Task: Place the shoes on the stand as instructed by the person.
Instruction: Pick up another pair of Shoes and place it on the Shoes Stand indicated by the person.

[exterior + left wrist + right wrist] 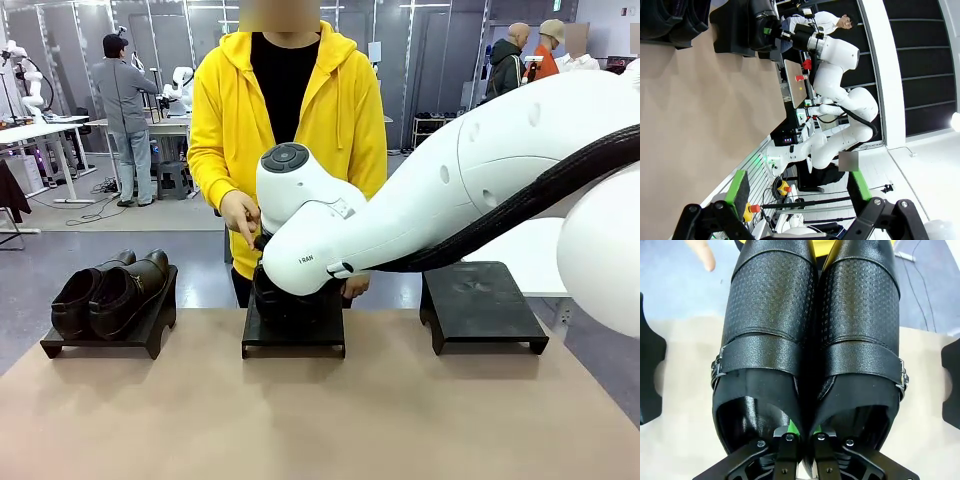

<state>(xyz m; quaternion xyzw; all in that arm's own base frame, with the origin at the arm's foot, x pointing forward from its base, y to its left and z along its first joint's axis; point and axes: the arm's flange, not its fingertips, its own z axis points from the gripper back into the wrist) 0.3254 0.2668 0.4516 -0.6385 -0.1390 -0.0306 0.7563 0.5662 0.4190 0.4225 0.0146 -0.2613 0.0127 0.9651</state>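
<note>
One pair of glossy black shoes point(110, 290) sits on the left stand point(110, 345). The second pair point(810, 340) lies side by side under my right gripper point(801, 432), which is shut on the two inner walls pinched together. This pair point(280, 300) is at the middle stand point(295, 335), mostly hidden by my right arm point(450, 190); whether it rests there I cannot tell. The person point(230, 110) in yellow stands behind it, one hand point(240, 215) pointing down near the arm. My left gripper point(799, 189) is open, off the table, holding nothing.
The right stand point(480, 300) is bare. A wide stretch of brown table point(300, 420) lies in front of the three stands. A fingertip point(702, 252) of the person shows beyond the shoes. Other people and tables stand far behind.
</note>
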